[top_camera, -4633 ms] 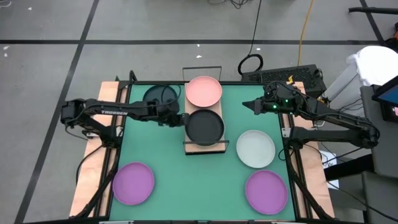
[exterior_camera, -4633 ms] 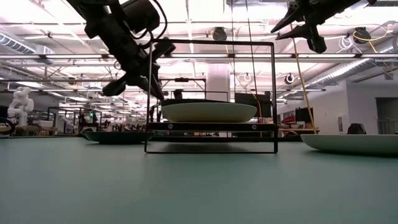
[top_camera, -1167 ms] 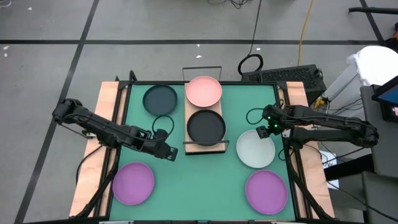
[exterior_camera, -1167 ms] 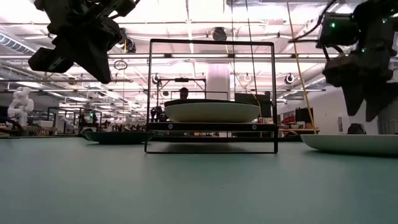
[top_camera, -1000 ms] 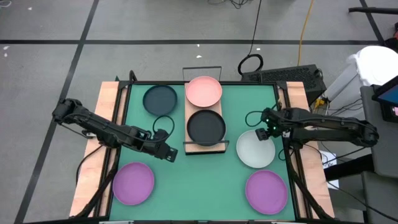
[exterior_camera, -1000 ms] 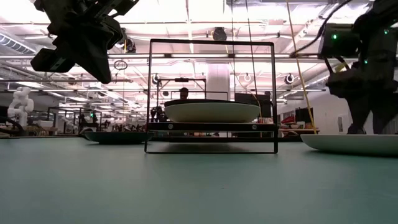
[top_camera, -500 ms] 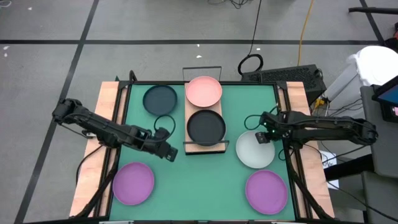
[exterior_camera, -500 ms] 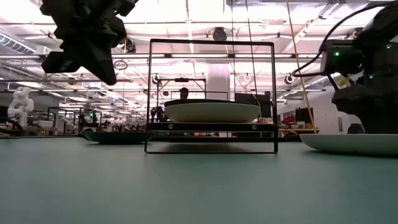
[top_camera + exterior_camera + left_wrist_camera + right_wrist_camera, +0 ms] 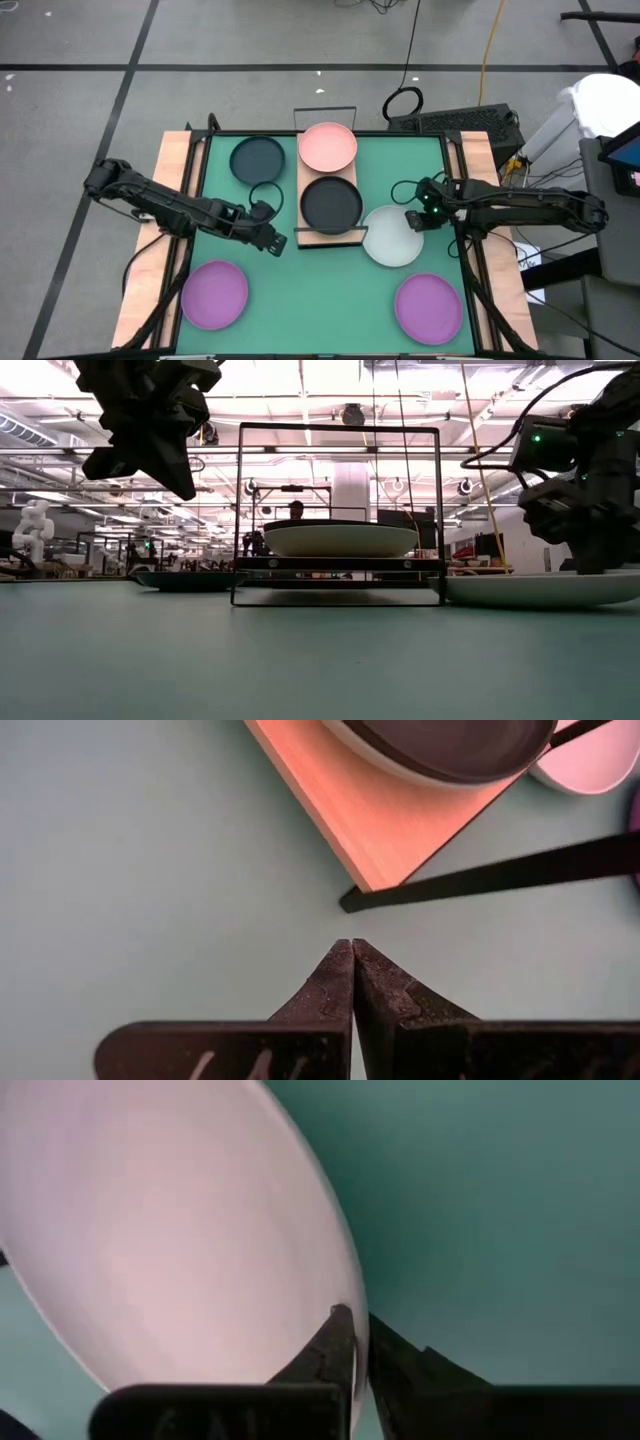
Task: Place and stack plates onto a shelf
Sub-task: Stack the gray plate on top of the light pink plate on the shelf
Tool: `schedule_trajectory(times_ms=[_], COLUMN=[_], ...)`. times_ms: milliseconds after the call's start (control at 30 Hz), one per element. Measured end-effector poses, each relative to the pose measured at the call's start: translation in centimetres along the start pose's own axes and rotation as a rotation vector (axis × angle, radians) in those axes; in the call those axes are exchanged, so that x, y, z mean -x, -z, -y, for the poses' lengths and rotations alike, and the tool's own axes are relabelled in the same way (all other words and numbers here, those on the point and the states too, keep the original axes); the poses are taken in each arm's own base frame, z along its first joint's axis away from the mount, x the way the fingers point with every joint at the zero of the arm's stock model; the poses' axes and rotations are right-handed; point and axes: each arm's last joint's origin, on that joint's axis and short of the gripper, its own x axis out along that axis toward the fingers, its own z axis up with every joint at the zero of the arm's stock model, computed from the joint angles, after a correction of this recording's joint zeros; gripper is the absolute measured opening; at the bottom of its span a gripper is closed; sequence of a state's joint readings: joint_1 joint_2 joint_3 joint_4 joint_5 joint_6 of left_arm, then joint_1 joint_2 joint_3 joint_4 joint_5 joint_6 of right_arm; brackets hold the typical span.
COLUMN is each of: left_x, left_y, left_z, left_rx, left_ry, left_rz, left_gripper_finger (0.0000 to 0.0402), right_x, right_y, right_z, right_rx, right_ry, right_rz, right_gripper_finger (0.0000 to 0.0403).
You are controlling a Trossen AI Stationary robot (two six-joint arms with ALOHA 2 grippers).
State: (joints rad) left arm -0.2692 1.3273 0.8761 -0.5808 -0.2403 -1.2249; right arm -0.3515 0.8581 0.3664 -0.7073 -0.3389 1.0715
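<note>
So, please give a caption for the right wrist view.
Right end effector shut on the rim of the round pale mint plate above the green table.

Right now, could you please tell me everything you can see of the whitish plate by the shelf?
The whitish plate is round, shallow and rimmed, smooth and matte, plastic-looking. It sits flat on the green table, its near edge by the shelf corner. The right gripper pinches its rim, one finger inside and one outside. Nothing lies in it.

overhead, table-level, two close wrist views
</note>
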Motion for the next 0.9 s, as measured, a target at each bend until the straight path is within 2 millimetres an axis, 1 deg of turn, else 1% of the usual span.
schedule_trajectory(times_ms=[300, 400, 633, 900], left_x=[0.0, 0.0, 0.0, 0.0], left_y=[-0.2, -0.1, 0.0, 0.2], left_z=[-0.2, -0.4, -0.8, -0.8], left_rx=[-0.051, -0.077, -0.112, -0.098], left_ry=[-0.027, -0.045, -0.087, -0.085], left_rz=[0.026, 0.019, 0.001, -0.001], left_gripper_finger=[0.0001, 0.0001, 0.0001, 0.0001], right_x=[0.5, 1.1, 2.7, 4.6], right_y=[0.0, 0.2, 0.9, 1.0], right_z=[-0.5, -0.7, -0.5, -1.7], right_rx=[-0.044, -0.037, 0.009, 0.034], right_ry=[-0.067, -0.058, 0.026, -0.010], right_rz=[0.017, 0.002, -0.048, -0.031], right_gripper_finger=[0.0003, 0.0003, 0.0002, 0.0002])
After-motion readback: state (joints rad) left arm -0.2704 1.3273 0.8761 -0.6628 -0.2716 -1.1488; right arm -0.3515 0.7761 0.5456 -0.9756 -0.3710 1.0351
